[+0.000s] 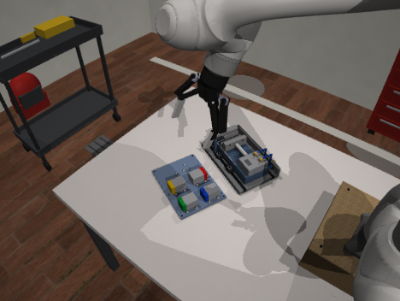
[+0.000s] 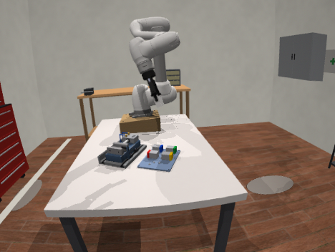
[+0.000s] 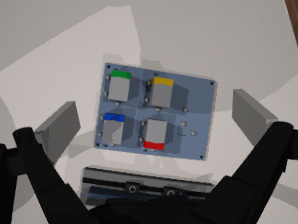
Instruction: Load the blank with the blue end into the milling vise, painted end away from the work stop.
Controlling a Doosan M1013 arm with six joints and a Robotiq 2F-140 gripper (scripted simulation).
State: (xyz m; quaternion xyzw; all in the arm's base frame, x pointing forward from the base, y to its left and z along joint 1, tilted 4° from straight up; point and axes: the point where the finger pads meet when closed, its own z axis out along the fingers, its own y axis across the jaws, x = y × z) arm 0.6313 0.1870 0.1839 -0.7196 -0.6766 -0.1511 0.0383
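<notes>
The grey blank with the blue end (image 1: 212,191) (image 2: 156,147) (image 3: 112,133) lies on the blue infeed plate (image 1: 162,172) (image 2: 154,165) (image 3: 200,102), at the corner near the vise and the robot base. My gripper (image 1: 192,124) (image 2: 158,102) (image 3: 153,109) is wide open and empty, high above the table and tilted; the wrist view looks down on the whole plate between its fingers. The vise (image 1: 252,164) (image 2: 115,157) stands beside the plate. Its fixed jaw (image 1: 233,142) is the block without hoses. A pale rod (image 1: 241,149) shows between the jaws. No blank shows in the vise.
The yellow-ended (image 1: 178,184) (image 3: 161,95), red-ended (image 1: 197,176) (image 3: 156,131) and green-ended (image 1: 190,201) (image 3: 119,89) blanks lie on the infeed plate among small pins. Blue hoses (image 1: 268,156) rise at the vise's far end. The robot stands on a wooden base (image 1: 331,214) (image 2: 139,126).
</notes>
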